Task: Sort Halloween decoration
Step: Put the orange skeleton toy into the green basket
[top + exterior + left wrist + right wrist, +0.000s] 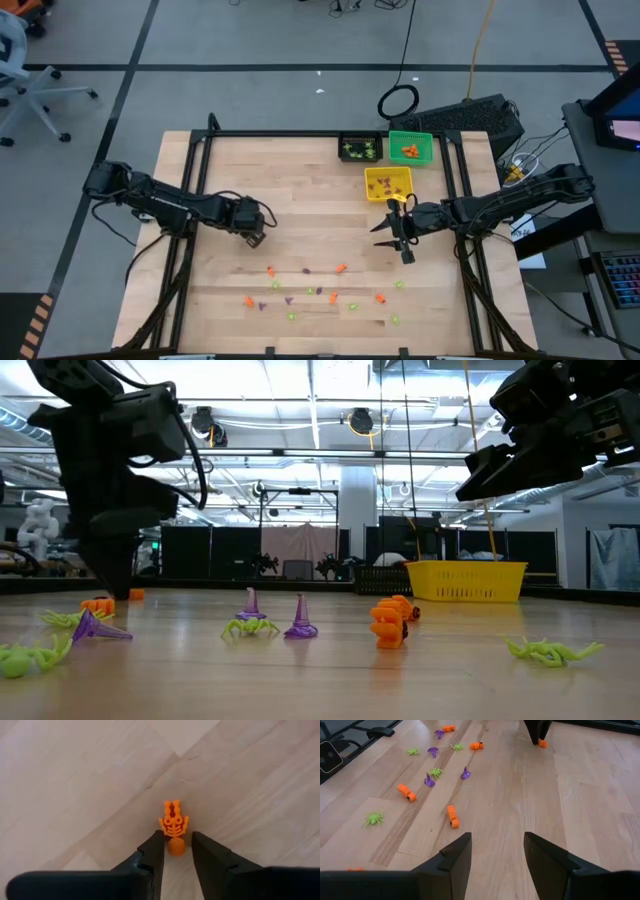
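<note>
While the left claw (173, 851) straddles an orange skeleton trinket (173, 824) on the pale wood surface (300, 190), prongs apart, the right claw (495, 855) hovers open; other trinkets (310, 290) scatter near the front edge.
</note>
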You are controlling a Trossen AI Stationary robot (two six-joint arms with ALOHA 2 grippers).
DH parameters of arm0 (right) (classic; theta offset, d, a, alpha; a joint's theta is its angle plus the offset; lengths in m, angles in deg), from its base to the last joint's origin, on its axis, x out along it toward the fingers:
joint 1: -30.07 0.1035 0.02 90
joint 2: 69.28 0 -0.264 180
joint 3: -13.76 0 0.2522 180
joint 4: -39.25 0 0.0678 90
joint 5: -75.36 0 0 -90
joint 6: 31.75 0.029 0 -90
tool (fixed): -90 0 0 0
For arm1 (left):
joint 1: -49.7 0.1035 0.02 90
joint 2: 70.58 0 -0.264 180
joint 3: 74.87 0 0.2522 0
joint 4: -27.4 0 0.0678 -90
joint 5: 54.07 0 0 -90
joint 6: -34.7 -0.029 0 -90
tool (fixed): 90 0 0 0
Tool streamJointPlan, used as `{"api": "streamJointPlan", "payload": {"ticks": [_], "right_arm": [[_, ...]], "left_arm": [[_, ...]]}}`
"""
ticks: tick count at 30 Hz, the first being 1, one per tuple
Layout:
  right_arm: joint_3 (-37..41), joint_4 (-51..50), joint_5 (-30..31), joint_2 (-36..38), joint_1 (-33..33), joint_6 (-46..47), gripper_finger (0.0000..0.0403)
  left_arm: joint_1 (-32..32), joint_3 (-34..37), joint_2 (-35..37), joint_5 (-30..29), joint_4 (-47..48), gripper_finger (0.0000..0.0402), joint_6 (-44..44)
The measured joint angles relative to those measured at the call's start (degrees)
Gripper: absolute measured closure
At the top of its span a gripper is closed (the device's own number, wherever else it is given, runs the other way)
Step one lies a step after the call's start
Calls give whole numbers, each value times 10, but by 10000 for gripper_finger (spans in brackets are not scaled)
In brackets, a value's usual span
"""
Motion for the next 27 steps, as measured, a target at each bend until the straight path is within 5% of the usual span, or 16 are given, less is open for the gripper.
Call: {"api": "streamJointPlan", "payload": {"ticks": [9, 21, 27], "right_arm": [[0, 0, 0, 0, 0, 0, 236], [0, 0, 0, 0, 0, 0, 236], [0, 3, 0, 0, 0, 4, 236]], "left_arm": [[0, 0, -1, 0, -4, 391, -9], [-54, -45, -3, -43, -15, 390, -11], [-117, -78, -3, -118, -141, 390, -80]]}}
